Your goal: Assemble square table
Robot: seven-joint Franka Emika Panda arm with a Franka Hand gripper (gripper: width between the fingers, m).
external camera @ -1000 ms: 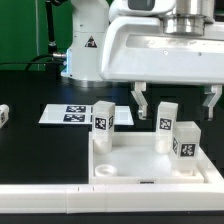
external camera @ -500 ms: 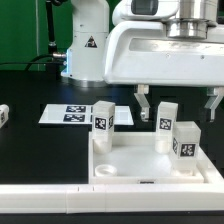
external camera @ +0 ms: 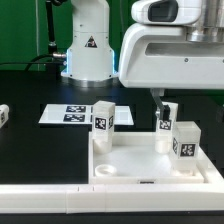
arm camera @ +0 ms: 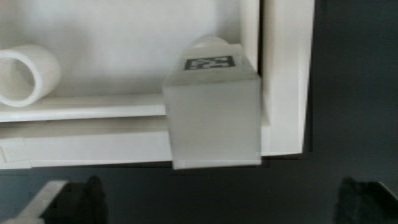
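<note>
The triangular warning sticker [external camera: 88, 42] on the white robot arm base [external camera: 85, 60] was too small to read; the short white tagged block legs [external camera: 103, 117] and the marker board [external camera: 70, 113] carried only black-white tag patterns; the white plastic square tray-like tabletop [external camera: 140, 165] lay on the black table [external camera: 30, 90], three legs upright along its rim; the two-finger gripper [arm camera: 217, 196] hung spread wide, pinching nothing; since half a second before it had shifted toward the exterior view's right, one finger [external camera: 157, 104] now well in front of the rear leg [external camera: 167, 114].
</note>
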